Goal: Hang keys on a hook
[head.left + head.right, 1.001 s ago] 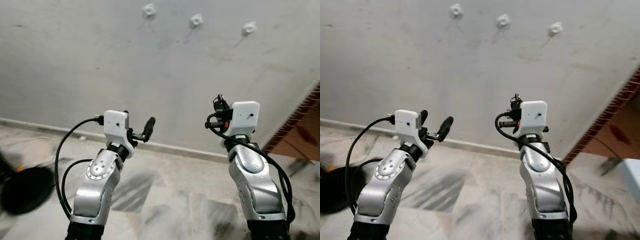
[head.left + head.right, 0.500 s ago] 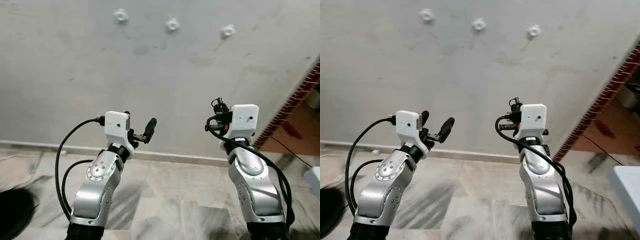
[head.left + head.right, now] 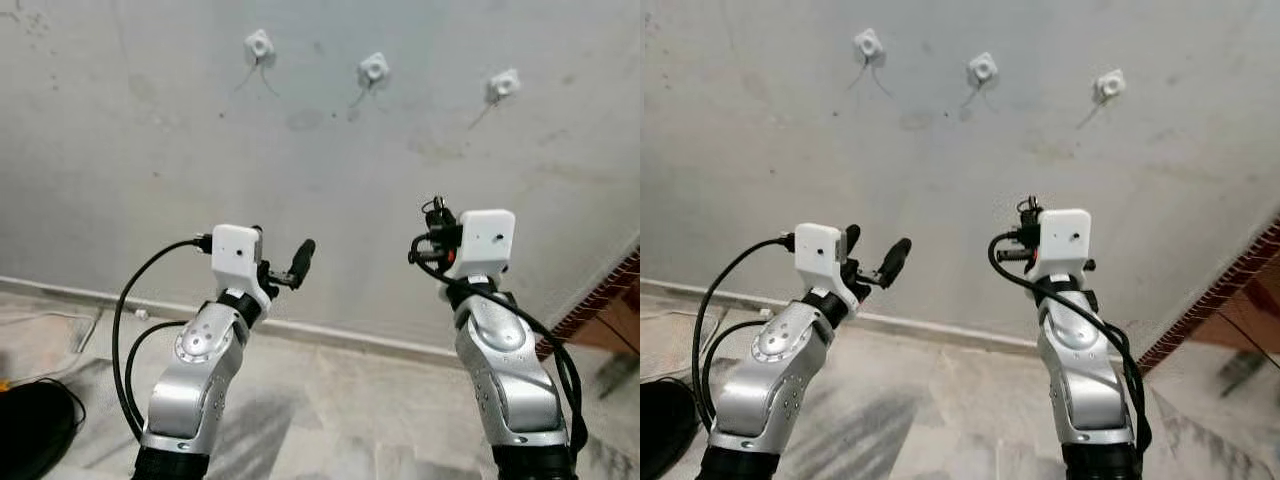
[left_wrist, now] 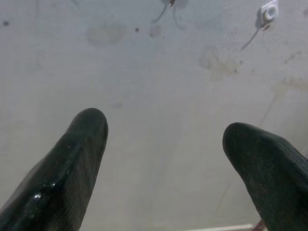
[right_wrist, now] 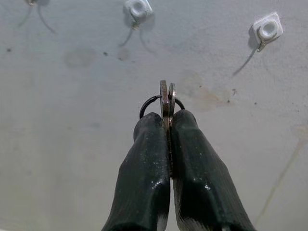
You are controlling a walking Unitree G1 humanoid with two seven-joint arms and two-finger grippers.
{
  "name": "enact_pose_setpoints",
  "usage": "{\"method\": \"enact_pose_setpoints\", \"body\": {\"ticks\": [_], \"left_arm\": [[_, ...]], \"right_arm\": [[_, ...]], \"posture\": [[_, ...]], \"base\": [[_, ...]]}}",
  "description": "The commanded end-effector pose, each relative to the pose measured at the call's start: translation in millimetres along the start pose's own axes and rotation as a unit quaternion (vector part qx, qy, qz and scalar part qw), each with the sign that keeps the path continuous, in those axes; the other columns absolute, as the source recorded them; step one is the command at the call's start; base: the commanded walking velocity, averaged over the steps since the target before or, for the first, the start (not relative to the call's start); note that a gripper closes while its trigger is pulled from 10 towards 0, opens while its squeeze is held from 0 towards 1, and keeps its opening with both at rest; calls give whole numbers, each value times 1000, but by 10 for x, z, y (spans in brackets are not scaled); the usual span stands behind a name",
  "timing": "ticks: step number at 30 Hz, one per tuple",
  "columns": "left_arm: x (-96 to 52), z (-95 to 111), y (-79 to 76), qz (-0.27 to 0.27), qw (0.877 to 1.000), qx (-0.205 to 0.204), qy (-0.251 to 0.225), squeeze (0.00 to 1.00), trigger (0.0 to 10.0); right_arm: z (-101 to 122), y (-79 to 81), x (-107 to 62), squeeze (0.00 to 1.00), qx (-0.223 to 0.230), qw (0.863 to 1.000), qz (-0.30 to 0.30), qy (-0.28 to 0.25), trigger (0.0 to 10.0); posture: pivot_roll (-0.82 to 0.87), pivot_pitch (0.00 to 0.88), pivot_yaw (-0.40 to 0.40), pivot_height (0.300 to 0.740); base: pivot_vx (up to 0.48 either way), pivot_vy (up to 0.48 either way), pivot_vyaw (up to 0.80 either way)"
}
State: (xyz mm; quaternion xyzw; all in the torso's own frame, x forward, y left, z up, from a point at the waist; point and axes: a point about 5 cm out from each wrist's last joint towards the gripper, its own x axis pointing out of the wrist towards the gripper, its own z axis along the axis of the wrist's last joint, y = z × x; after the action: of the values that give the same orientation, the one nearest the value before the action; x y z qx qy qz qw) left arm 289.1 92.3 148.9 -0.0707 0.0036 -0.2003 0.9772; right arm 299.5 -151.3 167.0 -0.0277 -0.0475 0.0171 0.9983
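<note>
I've got the right tool [image 5: 168, 126] clamped on the keys [image 5: 167, 98]: two flat key heads and a thin ring stick up past the pinched fingertips [image 5: 153, 126]. It's raised in front of the grey wall [image 3: 150, 150], well below the hooks and apart from them. Three white hooks on the wall in a row: left hook [image 3: 259, 45], middle hook [image 3: 373, 69], right hook [image 3: 502, 85]. In the right wrist view the keys sit below and between the middle and right hooks. Left tool [image 4: 163, 144] is up beside it at approx same height, fingers spread wide, nothing btwn them. Tiled floor [image 3: 330, 400] at the wall's base; a dark round object [image 3: 30, 430] at the floor's left edge, can't tell what.
</note>
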Motion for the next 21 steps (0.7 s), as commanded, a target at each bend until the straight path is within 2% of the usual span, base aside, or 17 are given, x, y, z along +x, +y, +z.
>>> {"method": "enact_pose_setpoints", "body": {"ticks": [1,13,21], "left_arm": [[13,43,-39,-11,1000,7,-5,0,10000],[9,27,-39,-9,1000,8,1,0,10000],[7,-24,-28,1,1000,3,18,0,10000]], "right_arm": [[22,-29,10,0,2,1000,-6,-5,10000],[7,-29,3,0,4,1000,-6,-3,10000],[-2,-23,-1,0,6,1000,-6,-2,10000]], "posture": [[112,0,-109,740],[118,0,-108,740],[119,0,-109,740]], "base": [[409,0,663],[387,0,0],[0,0,0]]}}
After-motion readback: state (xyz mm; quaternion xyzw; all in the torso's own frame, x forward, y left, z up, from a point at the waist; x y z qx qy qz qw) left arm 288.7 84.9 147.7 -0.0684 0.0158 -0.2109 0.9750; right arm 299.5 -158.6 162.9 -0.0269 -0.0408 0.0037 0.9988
